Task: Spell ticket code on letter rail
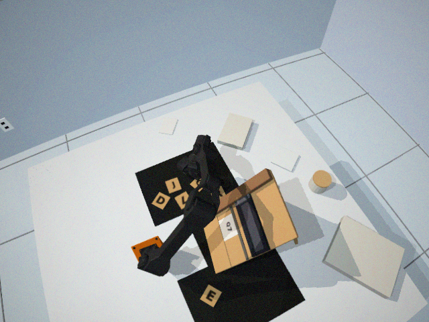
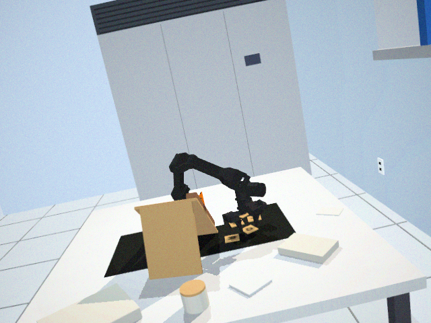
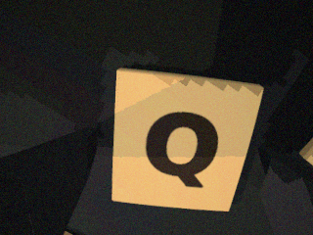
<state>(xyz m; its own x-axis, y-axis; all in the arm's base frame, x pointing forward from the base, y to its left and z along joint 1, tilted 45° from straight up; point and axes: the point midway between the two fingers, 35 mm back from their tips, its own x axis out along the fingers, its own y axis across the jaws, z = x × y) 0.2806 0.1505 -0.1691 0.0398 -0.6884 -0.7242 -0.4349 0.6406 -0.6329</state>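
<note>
The board (image 1: 282, 221) (image 2: 170, 243) carries an empty dark letter rail (image 1: 254, 227) and a ticket (image 1: 228, 227) with two characters, a Q and one like a 7 or turned L. The Q tile (image 3: 181, 142) (image 2: 250, 229) lies flat on the black mat, centred in the wrist view. My gripper (image 3: 178, 148) (image 2: 249, 223) is open and empty, low over the Q tile, with dark fingers on either side. The D tile (image 1: 160, 200), J tile (image 1: 172, 184), partly hidden L tile (image 1: 180, 200) and R tile (image 2: 231, 237) lie nearby. The E tile (image 1: 210, 295) lies apart.
The black mat (image 1: 147, 183) (image 2: 275, 229) spans under the board. A lidded jar (image 1: 320, 182) (image 2: 193, 297), a thick pale block (image 1: 236, 129) (image 2: 308, 246), a large pale block (image 1: 366, 256) and thin white pieces (image 1: 285, 160) (image 1: 168, 125) stand around. An orange base plate (image 1: 152, 241) is under my arm.
</note>
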